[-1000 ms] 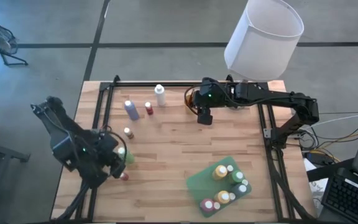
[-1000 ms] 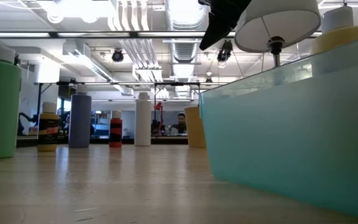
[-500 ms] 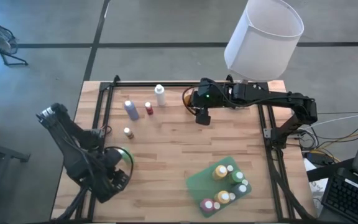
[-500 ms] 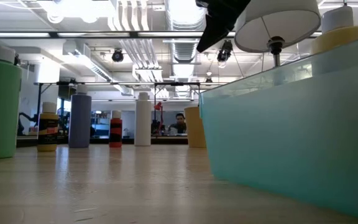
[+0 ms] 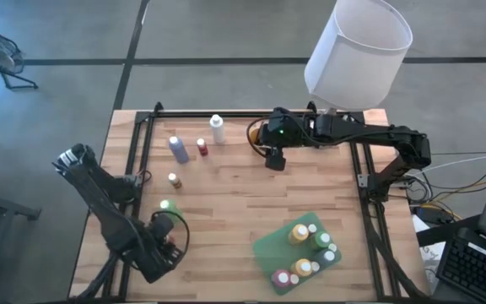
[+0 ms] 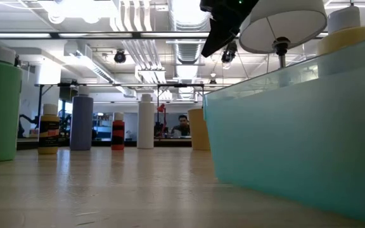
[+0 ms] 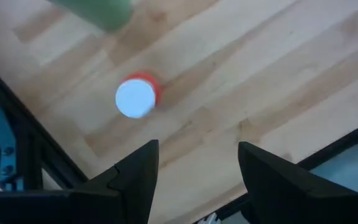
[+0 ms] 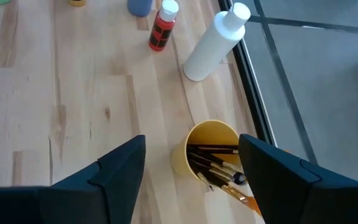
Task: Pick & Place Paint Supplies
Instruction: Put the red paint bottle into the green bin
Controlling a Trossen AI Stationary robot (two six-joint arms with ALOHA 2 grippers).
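Here, the left tool (image 7: 194, 171) hovered open and empty above the upright red bottle (image 7: 137, 96) near the table (image 5: 226, 203) edge, while the right tool (image 8: 188, 168), open and empty, hung over the yellow brush cup (image 8: 211, 149).

High view looks straight down on the whole table (image 5: 226, 203), far off. Low view sits at tabletop height, facing level across into the room, tight against a green tray (image 6: 296, 133). Left wrist view looks down, close above a red bottle (image 7: 137, 96). Right wrist view faces a yellow cup (image 8: 210, 149); high view shares it.
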